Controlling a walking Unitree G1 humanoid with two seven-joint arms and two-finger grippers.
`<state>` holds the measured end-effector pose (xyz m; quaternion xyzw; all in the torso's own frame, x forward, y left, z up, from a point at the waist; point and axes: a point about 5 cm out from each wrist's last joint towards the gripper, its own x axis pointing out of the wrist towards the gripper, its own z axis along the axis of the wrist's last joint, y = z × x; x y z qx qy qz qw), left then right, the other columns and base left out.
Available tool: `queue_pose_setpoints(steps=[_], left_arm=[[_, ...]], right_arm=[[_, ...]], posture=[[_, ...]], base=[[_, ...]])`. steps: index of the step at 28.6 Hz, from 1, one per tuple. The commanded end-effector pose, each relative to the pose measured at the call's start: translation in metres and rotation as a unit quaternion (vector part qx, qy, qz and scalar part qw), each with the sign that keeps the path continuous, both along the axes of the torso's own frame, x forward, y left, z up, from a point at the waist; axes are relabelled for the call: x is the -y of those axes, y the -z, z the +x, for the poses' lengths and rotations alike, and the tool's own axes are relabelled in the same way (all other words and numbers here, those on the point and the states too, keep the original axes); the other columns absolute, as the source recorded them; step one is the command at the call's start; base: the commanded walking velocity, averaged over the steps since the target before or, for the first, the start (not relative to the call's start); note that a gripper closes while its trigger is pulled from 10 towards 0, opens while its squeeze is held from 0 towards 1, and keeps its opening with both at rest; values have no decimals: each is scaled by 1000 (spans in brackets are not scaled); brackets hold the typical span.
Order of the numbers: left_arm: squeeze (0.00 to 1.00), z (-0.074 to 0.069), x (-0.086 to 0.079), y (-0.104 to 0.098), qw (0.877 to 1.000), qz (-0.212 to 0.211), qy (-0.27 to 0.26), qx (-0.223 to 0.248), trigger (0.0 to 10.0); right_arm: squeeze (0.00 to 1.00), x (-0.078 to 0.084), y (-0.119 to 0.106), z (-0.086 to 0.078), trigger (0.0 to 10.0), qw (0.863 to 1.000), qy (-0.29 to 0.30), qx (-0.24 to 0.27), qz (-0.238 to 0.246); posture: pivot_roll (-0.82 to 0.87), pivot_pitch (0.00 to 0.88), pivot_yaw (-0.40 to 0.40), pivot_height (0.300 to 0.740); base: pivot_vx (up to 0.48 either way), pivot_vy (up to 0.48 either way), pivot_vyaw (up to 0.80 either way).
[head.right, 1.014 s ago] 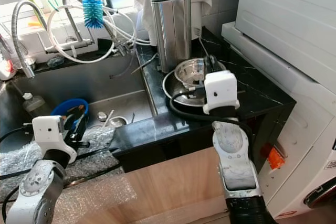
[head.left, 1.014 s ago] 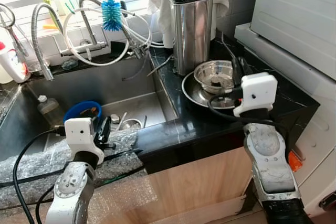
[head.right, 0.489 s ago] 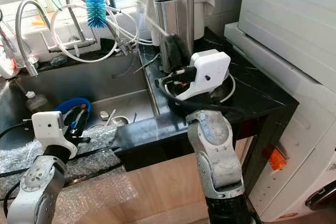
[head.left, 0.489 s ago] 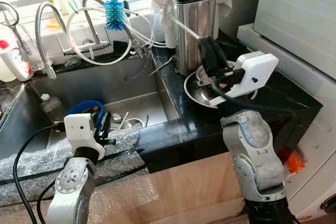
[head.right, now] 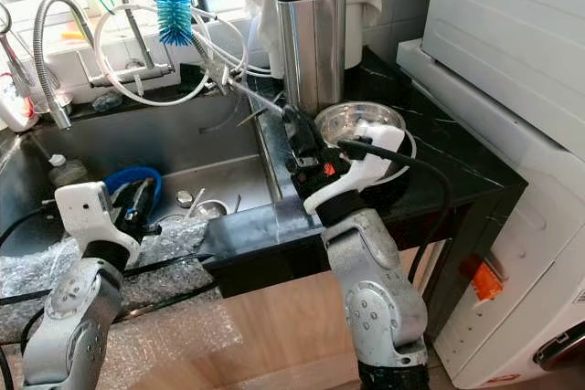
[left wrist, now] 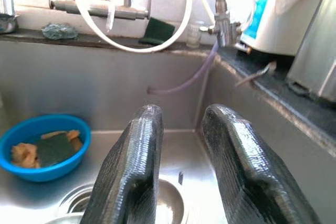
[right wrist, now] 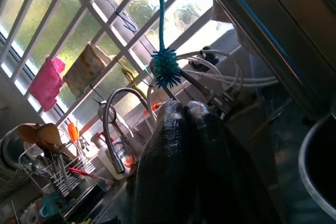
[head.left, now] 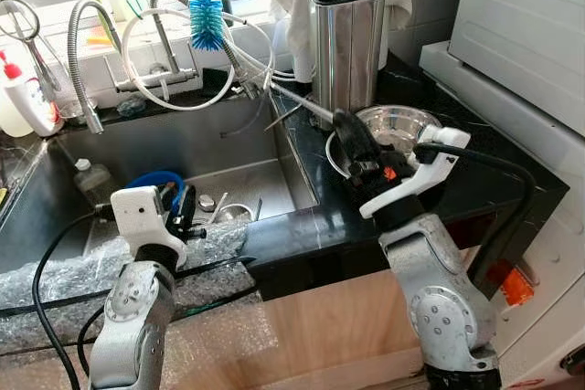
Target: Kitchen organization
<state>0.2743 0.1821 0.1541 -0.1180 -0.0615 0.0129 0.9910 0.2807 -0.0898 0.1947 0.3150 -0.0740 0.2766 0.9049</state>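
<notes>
My right gripper (head.left: 352, 139) is shut on a knife (head.left: 297, 105) over the black counter's left edge. The thin steel blade points up and left toward the tap hoses. In the right wrist view the fingertips (right wrist: 176, 109) are pressed together. Just right of the gripper a steel bowl (head.left: 399, 123) sits in a plate (head.left: 335, 151). Behind it stands a steel knife block (head.left: 345, 43) with black handles in its slots. My left gripper (left wrist: 184, 114) is open with nothing in it, low over the sink's front edge (head.left: 178, 212).
The sink (head.left: 183, 143) holds a blue bowl (left wrist: 44, 145) with sponges and small metal pieces. Bubble wrap (head.left: 64, 267) covers its front rim. A blue bottle brush (head.left: 206, 20) and looped hoses hang at the tap. A white appliance (head.left: 530, 43) stands at the right.
My right gripper has moved away from the steel bowl with the knife and swung left to the counter's edge, and the blade now points toward the taps. The left arm has hardly moved.
</notes>
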Motion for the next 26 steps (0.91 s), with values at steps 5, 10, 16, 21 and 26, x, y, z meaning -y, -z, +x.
queue_pose_setpoints(steps=[5,10,16,21,26], left_arm=[[0,3,-5,1,999,-28,-8,-14,10000],[0,6,-5,-1,999,-49,-1,-16,10000],[0,7,-3,-2,998,-64,4,-17,10000],[0,8,-1,-2,997,-78,9,-20,10000],[0,7,-1,-1,996,-80,9,-24,10000]], right_arm=[[0,-9,6,0,10000,997,-21,-39,62],[671,-15,15,-2,10000,994,-55,-63,71],[0,-19,19,-3,10000,994,-67,-65,48],[0,-22,21,-3,10000,994,-78,-70,43],[0,-21,24,-1,10000,994,-69,-75,41]], posture=[[-99,0,115,740],[-94,0,115,740],[-95,0,115,740],[-93,0,114,740],[-90,0,112,740]], base=[[0,0,0],[0,0,0],[0,0,0],[0,0,0],[0,0,0]])
